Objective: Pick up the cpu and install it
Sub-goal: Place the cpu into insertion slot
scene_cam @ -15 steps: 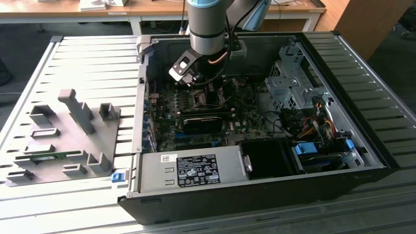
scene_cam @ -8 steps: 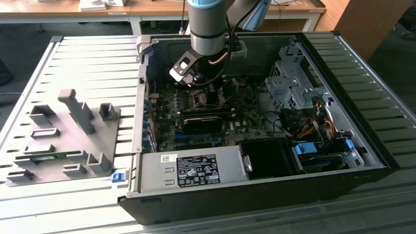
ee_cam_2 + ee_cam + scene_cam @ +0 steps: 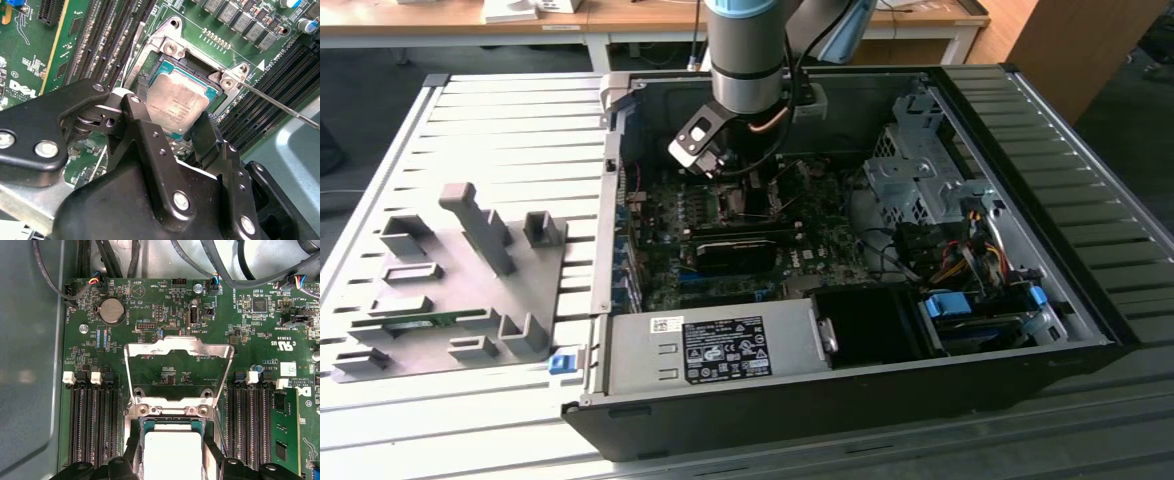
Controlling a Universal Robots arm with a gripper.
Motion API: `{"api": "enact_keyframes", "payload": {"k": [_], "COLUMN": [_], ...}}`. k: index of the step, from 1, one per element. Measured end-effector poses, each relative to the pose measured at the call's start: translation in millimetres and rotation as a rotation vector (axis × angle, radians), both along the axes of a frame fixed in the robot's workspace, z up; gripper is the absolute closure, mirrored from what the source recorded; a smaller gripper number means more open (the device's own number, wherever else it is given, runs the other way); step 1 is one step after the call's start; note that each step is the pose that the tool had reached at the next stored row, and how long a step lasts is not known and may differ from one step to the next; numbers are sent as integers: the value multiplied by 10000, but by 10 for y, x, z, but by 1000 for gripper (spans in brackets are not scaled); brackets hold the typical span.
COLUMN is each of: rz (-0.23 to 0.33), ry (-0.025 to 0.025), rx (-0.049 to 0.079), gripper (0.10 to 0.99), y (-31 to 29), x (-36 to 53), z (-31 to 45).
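Note:
The cpu (image 3: pixel 178 101), a flat square chip with a silvery top, sits at the open socket on the green motherboard (image 3: pixel 95 30), level with the socket frame. My gripper (image 3: pixel 175 109) is open over it, one black finger beside each of two opposite edges. In the first wrist view the cpu (image 3: pixel 172 450) lies between the two fingers (image 3: pixel 133 456), with the socket's metal load plate (image 3: pixel 177 347) flipped open beyond it. In the exterior view the arm reaches down into the open computer case (image 3: pixel 1067 200), and the gripper (image 3: pixel 742 192) is low over the motherboard.
Memory slots (image 3: pixel 92 425) run along both sides of the socket, and a thin socket lever (image 3: pixel 280 105) sticks out beside it. Cables and a drive cage (image 3: pixel 921 170) fill the case's right side in the exterior view. On that view's left, a grey fixture plate (image 3: pixel 454 300) carries several blocks and a green memory stick (image 3: pixel 420 322).

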State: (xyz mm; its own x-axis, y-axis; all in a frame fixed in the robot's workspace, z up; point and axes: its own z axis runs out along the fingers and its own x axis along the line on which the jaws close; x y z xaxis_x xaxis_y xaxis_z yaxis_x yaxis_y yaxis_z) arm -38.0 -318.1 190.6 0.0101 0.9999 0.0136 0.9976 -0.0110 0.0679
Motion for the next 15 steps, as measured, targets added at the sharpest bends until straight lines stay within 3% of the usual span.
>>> {"api": "enact_keyframes", "payload": {"k": [5,12,15], "rz": [0,0,0], "ry": [-1,10,44], "rx": [1,1,2], "gripper": [475,490,616], "y": [0,0,0], "x": [0,0,1], "z": [13,104,146]}}
